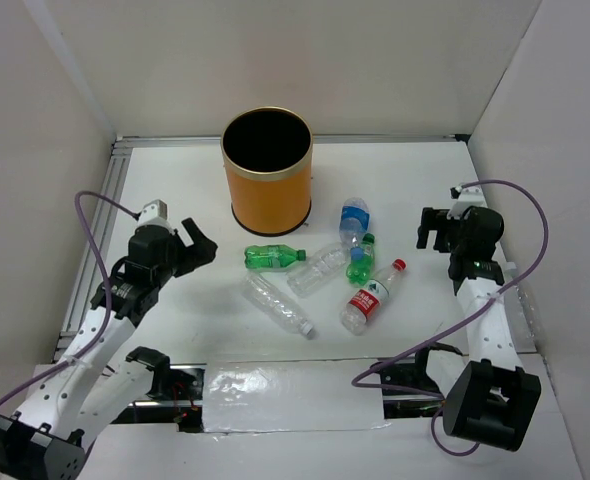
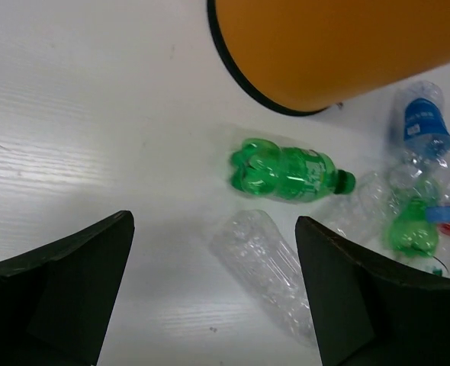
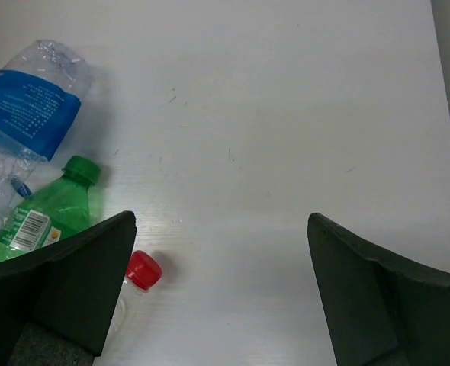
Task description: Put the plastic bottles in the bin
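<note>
The orange bin (image 1: 270, 195) stands at the back centre, black inside. Six plastic bottles lie in front of it: a green one (image 1: 274, 257), two plain clear ones (image 1: 317, 269) (image 1: 275, 304), a blue-labelled one (image 1: 353, 222), a second green one (image 1: 361, 260) and a red-labelled one (image 1: 371, 296). My left gripper (image 1: 200, 245) is open and empty, left of the bottles. In the left wrist view, the near clear bottle (image 2: 267, 267) lies between its fingers and the green bottle (image 2: 286, 171) beyond. My right gripper (image 1: 433, 228) is open and empty, right of the bottles. The red cap (image 3: 143, 271) is by its left finger.
White walls enclose the table on the left, back and right. A metal rail (image 1: 115, 190) runs along the left and back edges. Purple cables loop off both arms. Bare white table (image 3: 286, 114) lies ahead of the right gripper.
</note>
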You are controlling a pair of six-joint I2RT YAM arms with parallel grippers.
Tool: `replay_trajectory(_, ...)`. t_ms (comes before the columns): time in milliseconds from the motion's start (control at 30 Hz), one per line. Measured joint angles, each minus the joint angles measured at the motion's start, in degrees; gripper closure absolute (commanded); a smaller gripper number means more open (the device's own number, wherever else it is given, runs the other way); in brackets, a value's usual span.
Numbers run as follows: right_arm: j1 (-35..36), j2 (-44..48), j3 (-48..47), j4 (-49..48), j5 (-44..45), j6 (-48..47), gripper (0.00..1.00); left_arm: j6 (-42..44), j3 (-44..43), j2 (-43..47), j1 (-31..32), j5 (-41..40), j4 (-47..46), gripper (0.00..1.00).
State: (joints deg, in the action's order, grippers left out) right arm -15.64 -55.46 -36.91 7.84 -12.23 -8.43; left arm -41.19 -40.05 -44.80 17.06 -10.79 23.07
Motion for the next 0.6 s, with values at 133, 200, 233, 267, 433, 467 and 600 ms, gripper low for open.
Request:
replay_trajectory(133, 0.0, -0.2, 0.0, 1.7, -0.5, -3.8, 0.00, -1.3, 0.0, 0.4, 0.7, 5.5, 1.3, 0.05)
replay_trajectory(200, 0.0, -1.0, -0.3, 2.6, -0.4, -5.0, 0.21, -2.1, 0.0, 0.3, 1.9, 7.5, 1.7, 0.12)
replay_trajectory(233, 0.0, -2.1, -0.7, 3.3, -0.1, -5.7, 0.31, -2.6, 0.0, 0.3, 2.7, 8.3, 1.9, 0.15)
replay_trajectory(267, -0.2, -3.5, -1.5, 4.0, 0.4, -5.7, 0.38, -2.9, 0.0, 0.3, 3.5, 8.7, 2.1, 0.24)
replay_trajectory(433, -1.3, -12.0, -7.2, 7.5, 7.5, -5.2, 0.22, -6.9, 0.0, -0.3, 8.6, 9.9, 2.7, 0.43)
replay_trajectory(467, -1.6, -14.1, -8.6, 8.0, 9.6, -5.2, 0.11, -7.8, 0.0, -0.8, 10.0, 9.8, 2.8, 0.35)
replay_trajectory(600, -2.2, -19.9, -10.9, 8.3, 17.3, -6.4, 0.01, -12.6, 0.1, -3.7, 14.8, 8.9, 4.2, 0.00)
